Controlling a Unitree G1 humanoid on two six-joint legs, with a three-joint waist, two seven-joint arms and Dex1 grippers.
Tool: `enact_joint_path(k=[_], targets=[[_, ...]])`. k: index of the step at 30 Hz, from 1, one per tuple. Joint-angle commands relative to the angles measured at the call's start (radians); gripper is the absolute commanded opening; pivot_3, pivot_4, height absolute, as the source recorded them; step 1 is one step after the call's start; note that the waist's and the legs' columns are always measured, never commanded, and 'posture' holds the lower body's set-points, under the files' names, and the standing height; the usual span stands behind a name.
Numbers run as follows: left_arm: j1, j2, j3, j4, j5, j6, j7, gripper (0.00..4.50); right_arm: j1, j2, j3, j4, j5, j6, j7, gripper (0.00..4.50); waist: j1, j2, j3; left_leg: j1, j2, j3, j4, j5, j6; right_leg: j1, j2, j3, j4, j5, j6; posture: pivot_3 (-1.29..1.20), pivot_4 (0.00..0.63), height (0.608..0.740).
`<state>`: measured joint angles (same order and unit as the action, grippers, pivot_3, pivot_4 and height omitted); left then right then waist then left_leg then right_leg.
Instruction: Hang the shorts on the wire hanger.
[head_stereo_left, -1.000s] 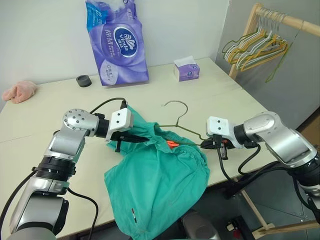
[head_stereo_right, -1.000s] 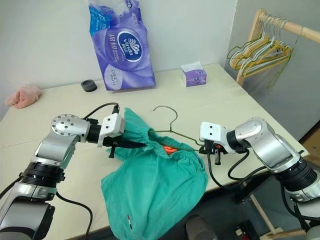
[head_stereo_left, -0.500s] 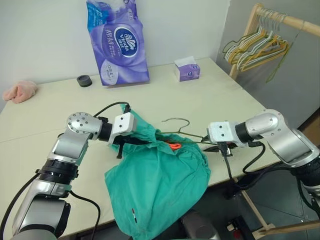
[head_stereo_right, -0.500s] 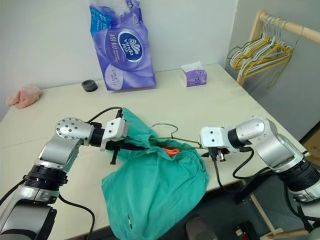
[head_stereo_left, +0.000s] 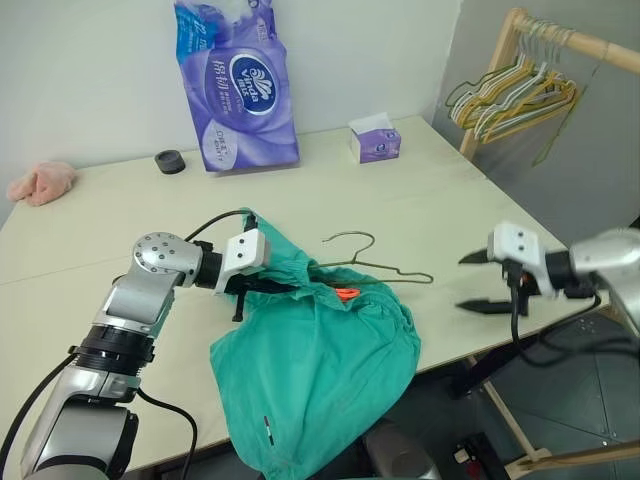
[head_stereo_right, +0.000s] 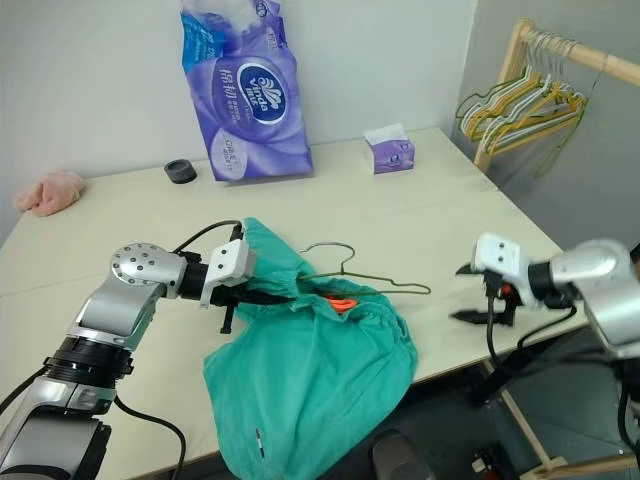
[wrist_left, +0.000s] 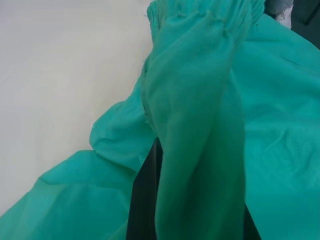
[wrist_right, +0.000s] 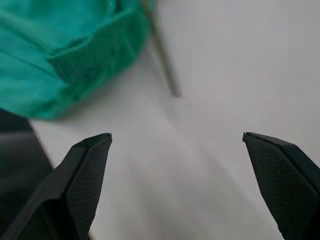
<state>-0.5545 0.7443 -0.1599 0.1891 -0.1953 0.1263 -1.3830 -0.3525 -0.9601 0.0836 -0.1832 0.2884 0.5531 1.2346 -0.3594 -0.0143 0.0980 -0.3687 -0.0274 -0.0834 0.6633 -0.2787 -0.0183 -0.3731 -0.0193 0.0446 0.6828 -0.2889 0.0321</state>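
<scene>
- Shorts (head_stereo_left: 320, 370) drape over the table (head_stereo_left: 440, 215) edge, wire hanger (head_stereo_left: 375, 268) threaded into them
- left gripper (head_stereo_left: 285, 285) clenched on the waistband
- right gripper (head_stereo_left: 470, 282) spread wide, empty

The shorts (head_stereo_left: 320, 370) lay at the front edge of the table (head_stereo_left: 430, 210), partly hanging over it, with the hanger (head_stereo_left: 375, 268) on their back part. The left gripper (head_stereo_left: 268, 285) was at their left end, the right gripper (head_stereo_left: 478, 282) apart to the right.
</scene>
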Motion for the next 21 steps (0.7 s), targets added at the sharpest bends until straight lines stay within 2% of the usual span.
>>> enact_joint_path(k=[1, 5, 12, 15, 19, 21], targets=[[-0.016, 0.016, 0.04, -0.021, -0.022, 0.009, 0.013, 0.0, 0.098, 0.086, -0.098, -0.174, 0.1, 0.093, -0.13, 4.48, -0.003, 0.001, 0.0, 0.0, 0.0, 0.001, 0.0, 0.0, 0.0, 0.0, 0.0, 0.001, 0.0, 0.0, 0.0, -0.4, 0.053, 0.74], [-0.021, 0.017, 0.047, -0.025, -0.032, 0.031, 0.015, 0.0, 0.225, 0.311, -0.079, -0.283, 0.067, 0.101, -0.387, 4.48, -0.003, 0.0, -0.003, 0.0, 0.001, 0.0, 0.0, 0.0, 0.0, 0.0, 0.002, 0.0, 0.0, 0.0, 0.0, -0.4, 0.056, 0.74], [-0.018, 0.018, 0.049, -0.04, -0.035, 0.047, 0.018, 0.0, 0.27, 0.432, 0.036, -0.298, 0.001, 0.085, -0.528, 4.48, 0.001, 0.0, -0.003, 0.0, 0.0, 0.0, 0.0, 0.0, 0.0, 0.0, 0.0, 0.002, 0.0, 0.0, 0.0, -0.39, 0.056, 0.74], [-0.009, 0.022, 0.055, -0.058, -0.042, 0.059, 0.026, 0.0, 0.267, 0.448, 0.04, -0.249, -0.024, 0.075, -0.564, 3.87, 0.0, 0.0, -0.003, 0.001, 0.0, 0.0, 0.0, 0.0, 0.0, 0.0, 0.001, 0.001, 0.0, 0.0, 0.0, -0.39, 0.056, 0.74], [0.001, 0.027, 0.063, -0.073, -0.05, 0.073, 0.037, 0.0, 0.278, 0.432, 0.027, -0.228, -0.014, 0.067, -0.556, 2.51, 0.001, 0.0, -0.003, 0.0, -0.001, 0.0, 0.0, 0.0, 0.0, 0.0, 0.0, 0.002, -0.001, 0.0, 0.0, -0.39, 0.056, 0.74], [0.012, 0.028, 0.07, -0.085, -0.054, 0.08, 0.044, 0.0, 0.279, 0.434, 0.016, -0.224, -0.002, 0.066, -0.558, 2.02, 0.001, 0.0, -0.003, 0.001, 0.0, 0.0, 0.0, 0.0, 0.0, 0.0, 0.001, 0.001, 0.0, 0.0, 0.0, -0.37, 0.049, 0.74]])
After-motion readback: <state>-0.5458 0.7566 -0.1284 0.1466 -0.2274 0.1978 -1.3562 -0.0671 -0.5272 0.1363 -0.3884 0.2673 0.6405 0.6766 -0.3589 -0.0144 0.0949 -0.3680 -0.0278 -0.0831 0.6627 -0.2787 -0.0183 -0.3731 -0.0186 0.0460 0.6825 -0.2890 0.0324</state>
